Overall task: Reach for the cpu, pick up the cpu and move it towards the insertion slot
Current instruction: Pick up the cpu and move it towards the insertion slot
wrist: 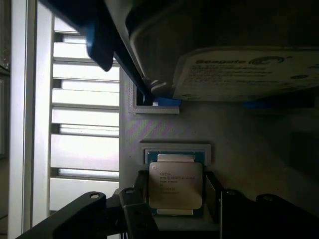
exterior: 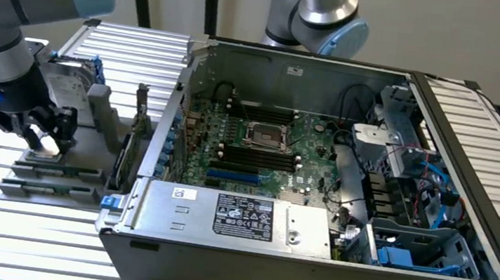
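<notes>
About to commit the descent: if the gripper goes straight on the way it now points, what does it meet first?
The cpu, lying flat on the grey fixture, centred right under the gripper. How much gap is left is unclear.

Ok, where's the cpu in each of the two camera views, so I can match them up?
Exterior view: the cpu lies at the exterior view's left, outside the computer case, beneath the end effector.
Wrist view: the cpu lies flat, silvery top up, near the hard drive.
Shared landmark: the hard drive with its blue bracket, close to the cpu.
</notes>
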Available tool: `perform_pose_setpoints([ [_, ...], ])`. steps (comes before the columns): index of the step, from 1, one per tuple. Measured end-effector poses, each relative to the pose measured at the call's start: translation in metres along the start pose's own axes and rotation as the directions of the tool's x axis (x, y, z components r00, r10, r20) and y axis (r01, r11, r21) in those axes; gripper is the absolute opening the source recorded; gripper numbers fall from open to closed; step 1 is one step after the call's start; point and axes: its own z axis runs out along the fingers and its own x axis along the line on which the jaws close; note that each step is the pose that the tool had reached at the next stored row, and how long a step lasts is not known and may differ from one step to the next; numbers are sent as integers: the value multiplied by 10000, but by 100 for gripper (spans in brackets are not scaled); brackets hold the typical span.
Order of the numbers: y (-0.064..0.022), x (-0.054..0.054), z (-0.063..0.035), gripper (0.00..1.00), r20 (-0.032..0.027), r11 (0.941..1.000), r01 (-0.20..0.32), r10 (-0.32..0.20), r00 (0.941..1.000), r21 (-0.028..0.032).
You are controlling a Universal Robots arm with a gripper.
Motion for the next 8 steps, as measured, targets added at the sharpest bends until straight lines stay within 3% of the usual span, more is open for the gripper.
perform_pose_setpoints([
  [4,1,-1,-17,55,6,10000,0,0,10000,-3],
  [8,7,0,-184,55,0,10000,-1,1,10000,1],
])
